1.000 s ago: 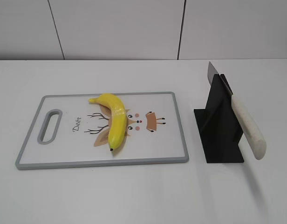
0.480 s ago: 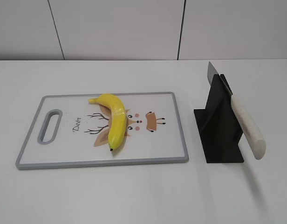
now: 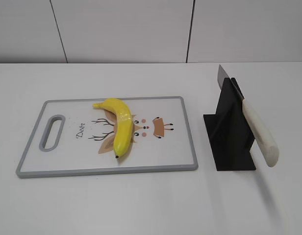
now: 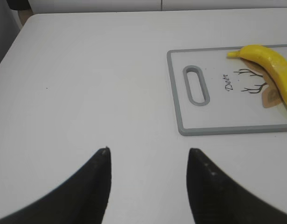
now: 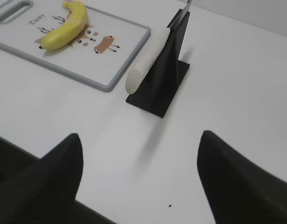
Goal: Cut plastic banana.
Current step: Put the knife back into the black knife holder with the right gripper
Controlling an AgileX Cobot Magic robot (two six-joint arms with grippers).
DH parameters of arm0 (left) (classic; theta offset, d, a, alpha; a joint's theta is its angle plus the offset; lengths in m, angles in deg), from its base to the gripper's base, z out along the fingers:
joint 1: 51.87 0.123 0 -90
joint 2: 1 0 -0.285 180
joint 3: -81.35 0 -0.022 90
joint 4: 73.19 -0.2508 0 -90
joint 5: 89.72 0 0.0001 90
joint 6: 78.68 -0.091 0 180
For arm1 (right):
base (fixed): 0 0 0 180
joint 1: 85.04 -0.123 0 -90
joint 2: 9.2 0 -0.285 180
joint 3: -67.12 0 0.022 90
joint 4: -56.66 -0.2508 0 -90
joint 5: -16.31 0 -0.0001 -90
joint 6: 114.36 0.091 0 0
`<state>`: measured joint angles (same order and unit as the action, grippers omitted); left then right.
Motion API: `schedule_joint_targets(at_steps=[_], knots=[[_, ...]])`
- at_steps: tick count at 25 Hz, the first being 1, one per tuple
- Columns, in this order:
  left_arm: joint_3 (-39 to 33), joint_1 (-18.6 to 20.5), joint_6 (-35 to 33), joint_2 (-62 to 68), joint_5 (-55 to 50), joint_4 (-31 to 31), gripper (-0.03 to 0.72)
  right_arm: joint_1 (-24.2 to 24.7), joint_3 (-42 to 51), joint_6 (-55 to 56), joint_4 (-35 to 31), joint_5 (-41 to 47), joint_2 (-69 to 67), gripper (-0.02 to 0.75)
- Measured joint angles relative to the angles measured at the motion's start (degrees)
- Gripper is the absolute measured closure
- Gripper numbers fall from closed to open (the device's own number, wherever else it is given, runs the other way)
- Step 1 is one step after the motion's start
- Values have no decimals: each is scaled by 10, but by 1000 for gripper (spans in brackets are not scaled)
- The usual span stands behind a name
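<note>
Yellow plastic banana (image 3: 120, 126) lies whole though cropped in the left-wrist view; both grippers (image 4: 148, 161) (image 5: 139, 154) spread, empty.

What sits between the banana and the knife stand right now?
Only the cutting board's printed deer face, its grey right rim, then a strip of bare white table. Nothing stands between the plastic banana and the knife stand; the exterior view shows it.

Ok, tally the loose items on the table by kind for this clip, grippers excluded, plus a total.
Plastic banana: 1
Cutting board: 1
Knife: 1
Black knife stand: 1
Total: 4
</note>
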<state>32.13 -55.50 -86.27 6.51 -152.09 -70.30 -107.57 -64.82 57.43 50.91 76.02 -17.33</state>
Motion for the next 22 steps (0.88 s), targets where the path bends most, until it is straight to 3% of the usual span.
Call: schedule_joint_targets(at_steps=[5,16,22], knots=[[0,1,0,0,1,0,201,20,0,0,-4,0,6,151],[0,1,0,0,1,0,209,177,0,0,-5,0,6,153],[0,1,0,0,1,0,236,189,0,0,-5,0,6,153]])
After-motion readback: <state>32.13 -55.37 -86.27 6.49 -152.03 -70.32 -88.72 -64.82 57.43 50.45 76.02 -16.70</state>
